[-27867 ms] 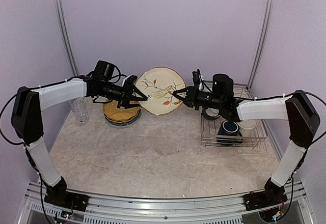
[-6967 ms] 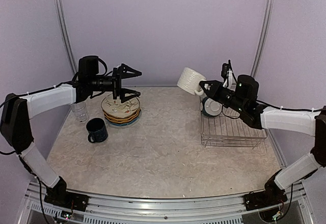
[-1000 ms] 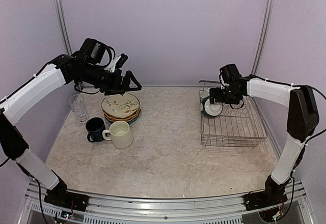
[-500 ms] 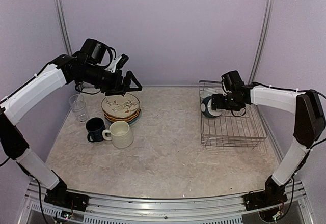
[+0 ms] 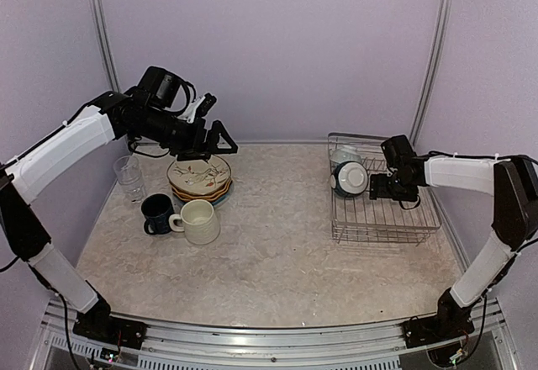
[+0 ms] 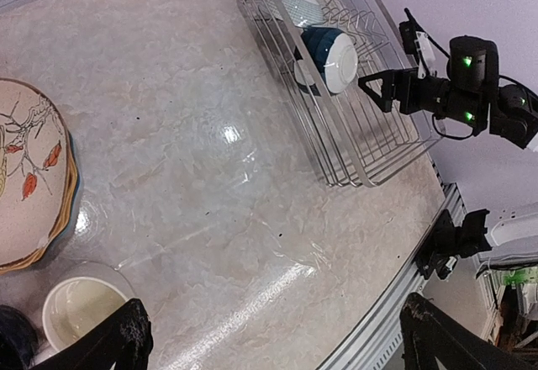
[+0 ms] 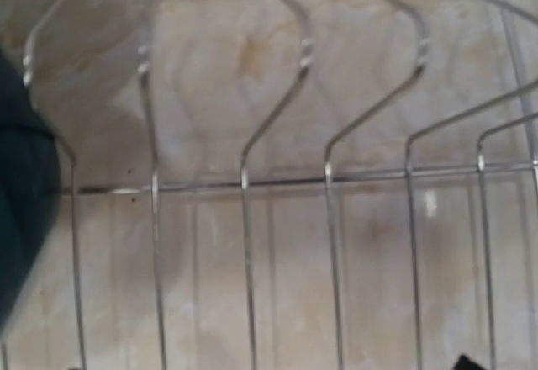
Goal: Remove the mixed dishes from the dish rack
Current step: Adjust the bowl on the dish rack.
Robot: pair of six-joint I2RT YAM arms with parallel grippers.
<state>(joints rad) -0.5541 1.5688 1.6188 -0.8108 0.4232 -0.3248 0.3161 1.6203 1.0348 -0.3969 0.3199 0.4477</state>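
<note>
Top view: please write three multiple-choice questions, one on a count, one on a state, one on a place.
1. How many mugs stand on the table? A) one B) two C) three
2. How is the left gripper? A) shut on a mug B) shut on nothing C) open and empty
3. Where is the teal bowl? A) in the dish rack B) on the table C) in the left gripper
Answers: 1 B, a dark blue mug and a cream mug; 2 C, fingers apart, nothing between; 3 A, it stands on edge between the wires.
</note>
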